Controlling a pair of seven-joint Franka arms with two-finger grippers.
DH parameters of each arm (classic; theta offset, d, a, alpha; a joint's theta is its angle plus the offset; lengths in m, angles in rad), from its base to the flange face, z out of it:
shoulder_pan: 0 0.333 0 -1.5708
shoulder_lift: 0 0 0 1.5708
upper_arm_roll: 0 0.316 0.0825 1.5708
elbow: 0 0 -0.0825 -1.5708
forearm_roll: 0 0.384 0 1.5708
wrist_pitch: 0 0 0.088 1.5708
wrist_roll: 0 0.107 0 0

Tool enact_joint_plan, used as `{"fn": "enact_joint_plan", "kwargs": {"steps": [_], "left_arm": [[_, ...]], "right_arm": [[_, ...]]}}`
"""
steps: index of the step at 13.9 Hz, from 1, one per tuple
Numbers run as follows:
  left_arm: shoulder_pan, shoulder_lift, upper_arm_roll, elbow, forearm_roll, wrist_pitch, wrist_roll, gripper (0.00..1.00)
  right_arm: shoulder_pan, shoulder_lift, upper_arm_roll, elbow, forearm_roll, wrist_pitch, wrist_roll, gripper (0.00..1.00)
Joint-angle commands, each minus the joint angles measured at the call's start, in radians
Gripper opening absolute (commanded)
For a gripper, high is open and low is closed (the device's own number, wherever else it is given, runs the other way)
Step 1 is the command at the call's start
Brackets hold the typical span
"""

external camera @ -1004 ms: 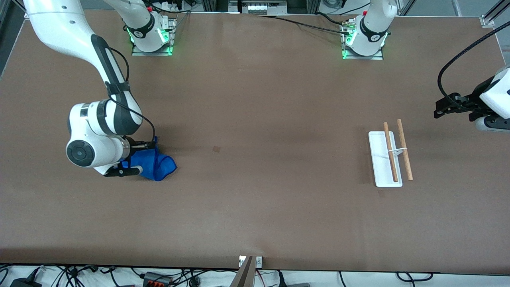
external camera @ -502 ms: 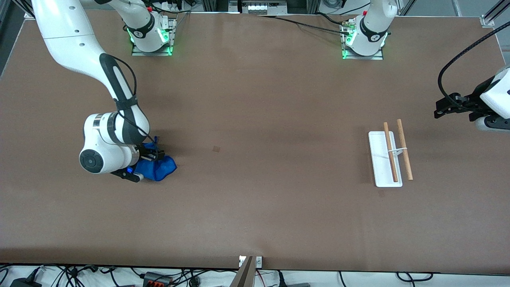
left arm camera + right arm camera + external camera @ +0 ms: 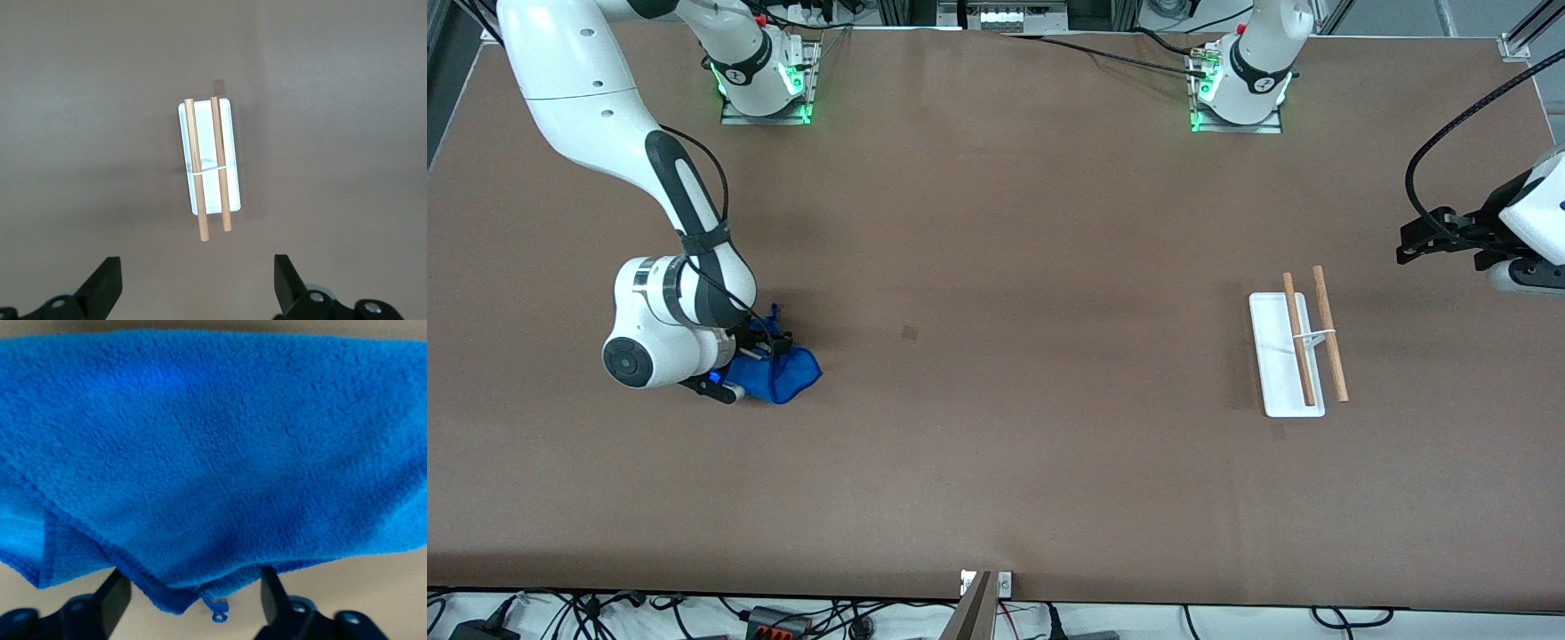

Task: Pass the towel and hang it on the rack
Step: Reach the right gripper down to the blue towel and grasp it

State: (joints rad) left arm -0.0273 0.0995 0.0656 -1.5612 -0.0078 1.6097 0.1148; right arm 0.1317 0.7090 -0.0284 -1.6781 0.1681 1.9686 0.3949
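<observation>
Down at the right arm's end of the table [image 3: 996, 462] we find the right gripper [image 3: 763, 345] lowered onto the blue towel [image 3: 783, 378]. In the right wrist view its fingers [image 3: 113, 600] stand spread, one to each side of the towel's [image 3: 213, 453] hemmed corner, touching the cloth without pinching it — nothing is lifted.

The left gripper [image 3: 1414, 242] waits in the air over the table's edge at the left arm's end, at about one o'clock from the rack [image 3: 1285, 373] in the front view. Its fingers [image 3: 107, 287] are spread wide and hold nothing; its wrist camera looks down on the rack [image 3: 207, 193].

The surface is a plain brown tabletop, with cables trailing past its edge nearest the front camera.

We count one towel, lying crumpled, and one rack — a white base carrying two wooden rods [image 3: 1329, 347] side by side. The rack stands well apart from the towel, at roughly three o'clock from it.
</observation>
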Motion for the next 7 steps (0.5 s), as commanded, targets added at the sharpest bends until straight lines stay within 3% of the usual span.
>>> {"fn": "enact_joint_plan", "kwargs": {"steps": [1, 4, 7], "left_arm": [[0.004, 0.005, -0.004, 0.01, 0.008, -0.017, -0.004, 1.0], [0.007, 0.014, -0.006, 0.01, 0.006, -0.063, 0.006, 1.0], [0.007, 0.016, -0.006, 0.01, 0.005, -0.067, 0.008, 1.0]], "right_arm": [[-0.007, -0.023, 0.002, -0.023, 0.014, -0.011, 0.013, 0.77], [-0.014, -0.023, 0.002, -0.023, 0.014, -0.011, 0.004, 0.56], [-0.015, -0.023, 0.002, -0.015, 0.013, -0.022, -0.01, 0.14]]}}
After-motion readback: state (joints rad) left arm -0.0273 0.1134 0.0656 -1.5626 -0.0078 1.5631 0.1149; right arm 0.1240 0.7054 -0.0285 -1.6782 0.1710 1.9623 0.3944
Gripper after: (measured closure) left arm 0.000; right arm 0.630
